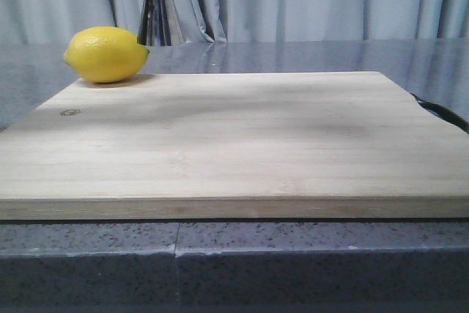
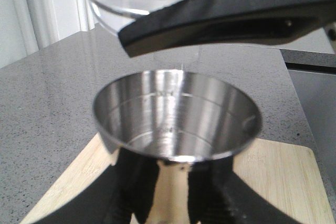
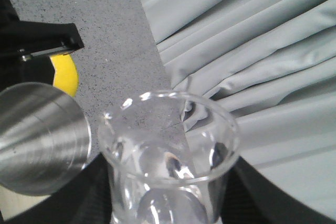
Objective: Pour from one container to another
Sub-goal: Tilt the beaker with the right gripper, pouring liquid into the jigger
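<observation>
At far left a smooth yellow lemon (image 1: 107, 53) sits on the pale wooden board (image 1: 234, 137) atop the speckled grey table (image 1: 234, 262). The left tool (image 2: 165, 203) pinches the shiny steel jigger (image 2: 176, 119) to the right of the lemon. The right tool (image 3: 168, 219) pinches the clear glass beaker (image 3: 168, 156), tipped just above the jigger's mouth.

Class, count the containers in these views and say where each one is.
2. The steel jigger is held in the left gripper above the board's far left. The glass beaker, in the right gripper, is tipped beside and above it.
</observation>
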`<state>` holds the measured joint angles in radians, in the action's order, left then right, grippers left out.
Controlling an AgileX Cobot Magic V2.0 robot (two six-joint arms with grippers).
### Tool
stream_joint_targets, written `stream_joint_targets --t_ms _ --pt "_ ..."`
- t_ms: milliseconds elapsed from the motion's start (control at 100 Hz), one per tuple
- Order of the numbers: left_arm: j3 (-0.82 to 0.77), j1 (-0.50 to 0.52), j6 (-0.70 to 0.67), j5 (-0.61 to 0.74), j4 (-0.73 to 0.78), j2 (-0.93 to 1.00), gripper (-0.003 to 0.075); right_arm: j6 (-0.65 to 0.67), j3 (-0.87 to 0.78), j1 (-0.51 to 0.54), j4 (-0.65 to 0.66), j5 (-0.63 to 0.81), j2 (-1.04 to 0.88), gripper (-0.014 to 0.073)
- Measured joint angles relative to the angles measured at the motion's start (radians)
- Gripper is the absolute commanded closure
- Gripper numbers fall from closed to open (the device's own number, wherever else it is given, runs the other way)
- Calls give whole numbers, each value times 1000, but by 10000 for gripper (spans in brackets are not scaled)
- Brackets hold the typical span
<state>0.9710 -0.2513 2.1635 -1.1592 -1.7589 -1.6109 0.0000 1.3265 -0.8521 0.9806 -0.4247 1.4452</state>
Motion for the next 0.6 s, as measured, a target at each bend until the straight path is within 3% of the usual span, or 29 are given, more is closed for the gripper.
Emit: stream_joint_targets --t_ms 600 --pt "0 0 0 0 0 0 492 0 0 -14 110 -2 0 292"
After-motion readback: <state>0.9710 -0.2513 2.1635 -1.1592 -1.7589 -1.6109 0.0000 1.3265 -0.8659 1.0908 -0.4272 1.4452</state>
